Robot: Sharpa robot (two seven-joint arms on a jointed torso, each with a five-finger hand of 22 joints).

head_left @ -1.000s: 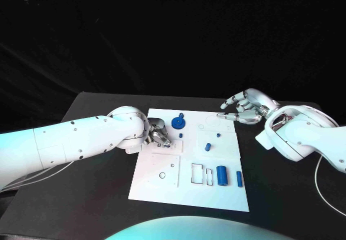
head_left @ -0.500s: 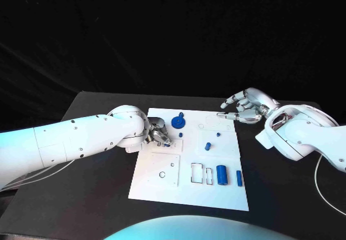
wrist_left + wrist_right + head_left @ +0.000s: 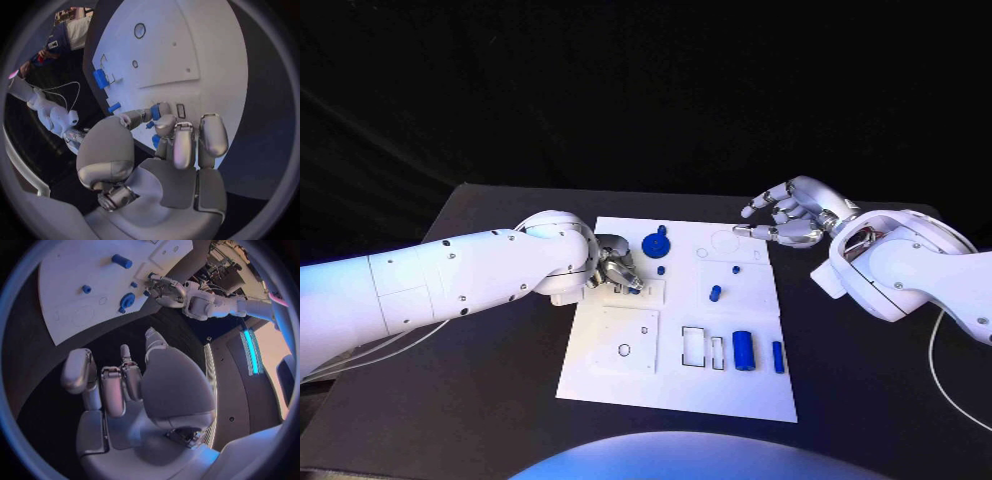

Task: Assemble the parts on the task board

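Task looks early to mid stage, judging by loose pieces on the white rectangular task board (image 3: 678, 320) in the middle of the black surface (image 3: 473, 400).

Left hand (image 3: 617, 270) is down at the board's far-left part, fingers curled together over the board. The left wrist view shows a small blue part (image 3: 156, 111) between its fingertips (image 3: 164, 122), so it reads as pinching that piece right at the board face; whether the piece is seated yet, cannot tell.

Right hand (image 3: 790, 220) hovers off the board's far-right corner, over the surface, fingers apart and lightly curled, holding nothing.

Parts on the board:
- blue round disc-shaped part (image 3: 656, 243) at the far edge, just right of the left hand, with a small blue peg (image 3: 661, 269) near of it
- small blue stud (image 3: 736, 269) right of centre
- short blue oblong part (image 3: 715, 293) mid-board
- fat blue cylinder (image 3: 743, 351) and thin blue bar (image 3: 779, 357) side by side at the near-right, beside the outlined rectangular slots (image 3: 694, 344), which look unfilled

Judgement: cylinder, bar and oblong piece seem unplaced, several recesses open. Most of the assembly is left; left hand's current piece is the step in hand.
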